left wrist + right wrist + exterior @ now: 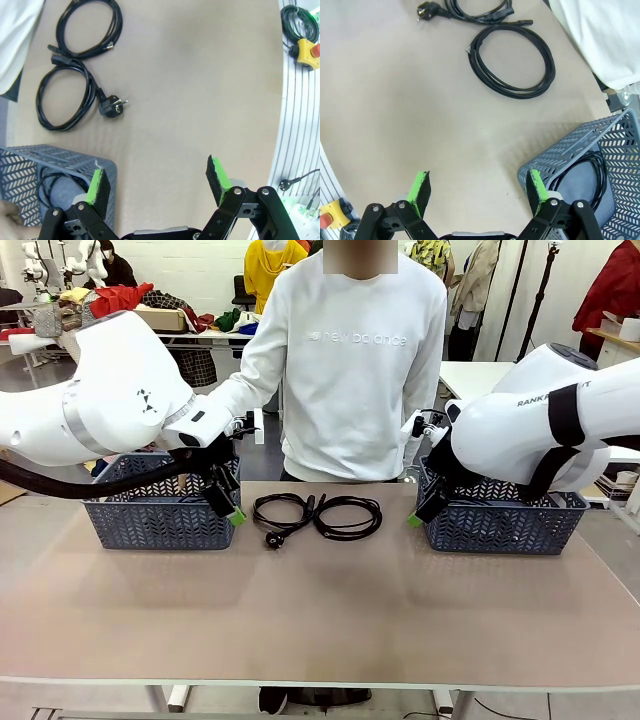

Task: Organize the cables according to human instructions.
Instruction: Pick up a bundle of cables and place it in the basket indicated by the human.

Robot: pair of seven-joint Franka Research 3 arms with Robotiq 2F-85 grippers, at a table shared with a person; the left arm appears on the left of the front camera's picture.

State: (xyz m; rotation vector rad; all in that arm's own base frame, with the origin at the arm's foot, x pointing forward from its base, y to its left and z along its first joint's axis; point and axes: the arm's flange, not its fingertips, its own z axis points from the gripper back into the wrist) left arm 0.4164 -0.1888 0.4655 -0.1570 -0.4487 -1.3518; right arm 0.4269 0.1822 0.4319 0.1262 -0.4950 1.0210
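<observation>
The left gripper [155, 172] and the right gripper [477, 176] both stand wide open, holding nothing. Two coiled cables [318, 514] lie at frame centre between grey baskets [150, 525].

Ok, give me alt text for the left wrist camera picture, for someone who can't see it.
A plug-ended cable and a second coiled cable lie side by side on the tan table, beyond the left gripper, its green-padded fingers open. A grey basket at lower left holds a third cable.
</observation>
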